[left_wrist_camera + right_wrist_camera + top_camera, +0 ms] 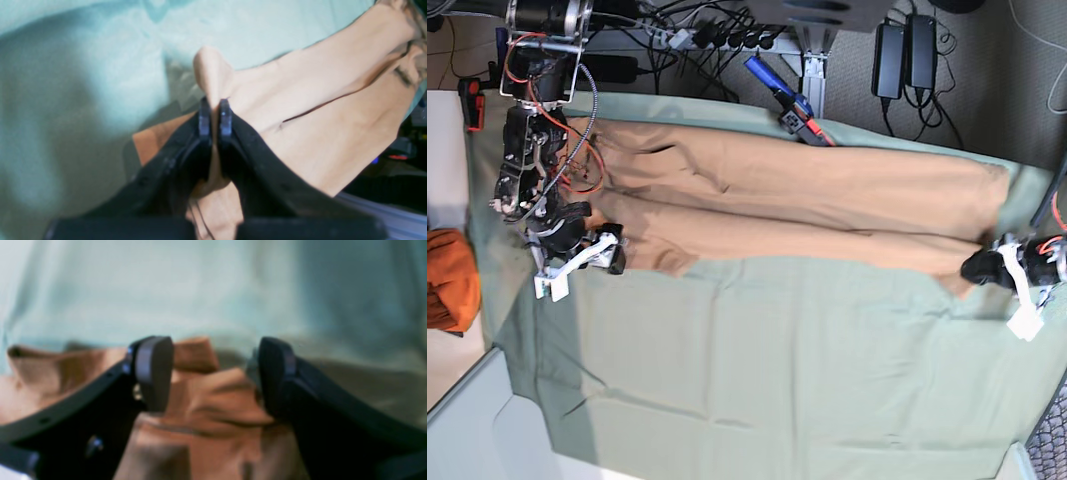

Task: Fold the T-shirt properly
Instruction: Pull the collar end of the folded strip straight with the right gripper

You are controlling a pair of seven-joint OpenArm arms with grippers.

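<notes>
Between the tips of the left claw (215,116) a fold of the T-shirt (320,126) is pinched; the two dark fingers (204,120) stand almost together with only the thin tan cloth between them, and a small peak of fabric rises just past the tips. From that grip the shirt runs away in a long tan band over the pale green cloth (83,83) that covers the tabletop.

On the other side, the right claw (215,373) stands wide, one pad (155,370) to each side of a bunched ridge of the shirt's fabric (213,396). The view is blurred, and I cannot tell whether the pads touch the cloth; nothing is clamped between them.

From the base camera, the T-shirt (807,205) lies stretched in a long strip across the far half of the green cloth (777,360). The right claw (597,255) is at the strip's end on that view's left, and the left claw (987,268) holds the near corner at the end on that view's right. The front half of the green cloth lies bare, with a few creases. An orange bundle of cloth (447,278) sits off the green cloth, well apart from the shirt. Cables and power bricks (905,50) lie beyond the tabletop's far edge.
</notes>
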